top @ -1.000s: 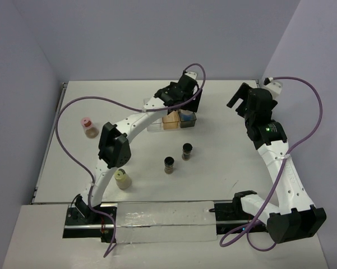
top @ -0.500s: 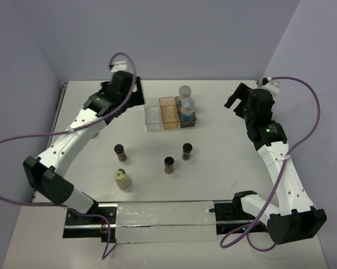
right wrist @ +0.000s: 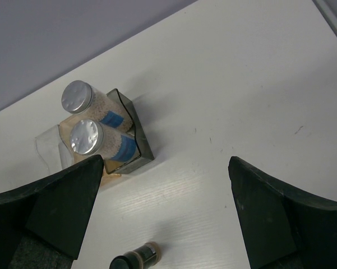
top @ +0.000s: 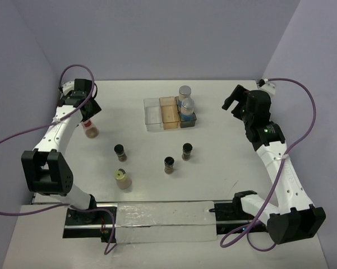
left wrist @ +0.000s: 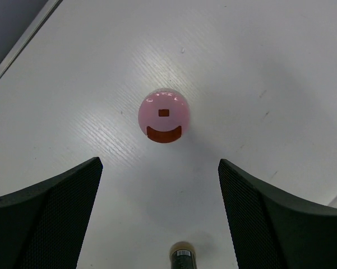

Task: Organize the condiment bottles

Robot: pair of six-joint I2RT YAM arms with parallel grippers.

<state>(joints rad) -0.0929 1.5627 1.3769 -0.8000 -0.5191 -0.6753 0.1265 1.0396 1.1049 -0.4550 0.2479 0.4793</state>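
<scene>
Your left arm has swung away from the tray [top: 154,115] to the desk's far-left corner. There the left gripper [left wrist: 160,167] hangs spread wide, holding nothing, above the pink-capped bottle [left wrist: 164,115]. From overhead the gripper partly hides that bottle; the left wrist view gives you its cap straight down, apart from both fingers. Your right gripper [right wrist: 166,162], toward the far-right corner, is likewise spread and empty. It looks onto the two blue-labelled bottles [right wrist: 104,140] standing in the tray's dark end compartment. Three dark jars [top: 169,164] and the cream-capped bottle [top: 122,179] stand mid-desk.
</scene>
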